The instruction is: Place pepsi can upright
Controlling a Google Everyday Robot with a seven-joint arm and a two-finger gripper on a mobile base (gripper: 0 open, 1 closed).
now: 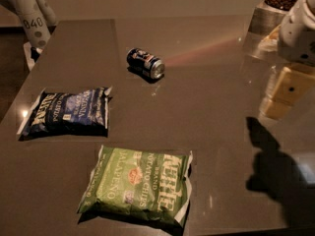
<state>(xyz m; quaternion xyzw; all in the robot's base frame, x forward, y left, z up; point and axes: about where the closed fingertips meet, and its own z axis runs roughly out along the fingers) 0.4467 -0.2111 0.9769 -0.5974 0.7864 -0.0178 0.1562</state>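
Pepsi can (145, 63) lay on its side toward the back of the table (216, 132), well apart from my gripper (282, 95), which hung above the tabletop at the view's right side. The gripper was open. Blue chip bag (66, 112) and green chip bag (138, 186) lay flat nearer the front.
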